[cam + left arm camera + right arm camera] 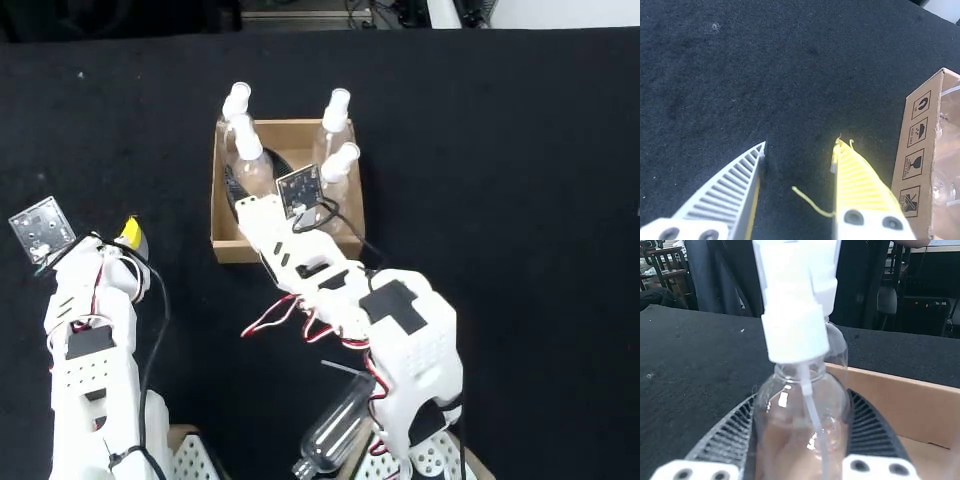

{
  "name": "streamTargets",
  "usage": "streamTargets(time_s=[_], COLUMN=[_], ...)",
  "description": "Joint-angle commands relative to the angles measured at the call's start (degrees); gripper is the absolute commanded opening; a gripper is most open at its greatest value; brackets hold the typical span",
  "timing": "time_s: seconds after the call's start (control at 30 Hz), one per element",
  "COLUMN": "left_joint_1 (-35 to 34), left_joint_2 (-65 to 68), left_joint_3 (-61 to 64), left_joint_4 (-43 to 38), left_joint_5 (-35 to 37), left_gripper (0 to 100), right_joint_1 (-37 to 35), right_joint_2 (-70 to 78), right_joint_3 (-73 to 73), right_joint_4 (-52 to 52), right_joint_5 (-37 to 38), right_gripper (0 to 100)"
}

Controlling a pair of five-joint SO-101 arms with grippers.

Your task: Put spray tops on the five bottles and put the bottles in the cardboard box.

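Observation:
The cardboard box (232,250) stands at the middle of the black table, with several clear bottles in it, each under a white spray top (337,104). My right gripper (246,192) reaches into the box from the front and is part open around one upright bottle (800,425), its dark fingers (867,430) on both sides below the spray top (792,315). The box wall (900,400) rises just behind. My left gripper (800,145) hangs open over bare cloth left of the box (917,160); the high view shows it (127,240) at the far left. Another clear bottle (335,432) lies on its side by the right arm's base.
Black cloth covers the table, with free room left, right and behind the box. Red, white and black wires (300,322) hang from the right arm in front of the box. Chairs and furniture stand beyond the table's far edge.

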Motion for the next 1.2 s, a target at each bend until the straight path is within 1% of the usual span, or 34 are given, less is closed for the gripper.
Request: streamTargets(time_s=[0.0,0.07,0.2,0.27,0.4,0.7,0.83,1.0,1.17], left_joint_1=[-0.5,-0.5,-0.5,-0.4,-0.4,-0.4,-0.4,-0.3,-0.3], left_joint_2=[-1.1,-1.1,-1.1,-1.1,-1.1,-1.1,-1.1,-1.1,-1.1], left_joint_3=[-0.7,-0.7,-0.7,-0.7,-0.7,-0.7,-0.7,-0.7,-0.7], left_joint_4=[-1.3,-1.3,-1.3,-1.3,-1.3,-1.3,-1.3,-1.3,-1.3], left_joint_5=[-0.5,-0.5,-0.5,-0.5,-0.5,-0.5,-0.5,-0.5,-0.5], left_gripper=[19,19,19,19,19,19,19,19,19], right_joint_1=[-1.4,-1.4,-2.5,-2.7,-2.8,-2.8,-2.8,-2.6,-2.5], right_joint_2=[-1.0,-1.0,-0.9,-0.9,-0.9,-1.2,-4.0,-8.6,-10.2], right_joint_3=[-2.1,-2.4,-2.6,-2.6,-2.7,-2.5,-0.9,0.9,1.1], right_joint_4=[0.5,0.5,0.6,0.6,0.8,0.6,0.6,1.1,1.1], right_joint_5=[0.5,0.5,0.5,0.5,0.5,0.6,3.2,3.2,3.3], right_gripper=[17.8,18.2,25.5,27.3,26.1,26.6,26.7,26.5,26.3])
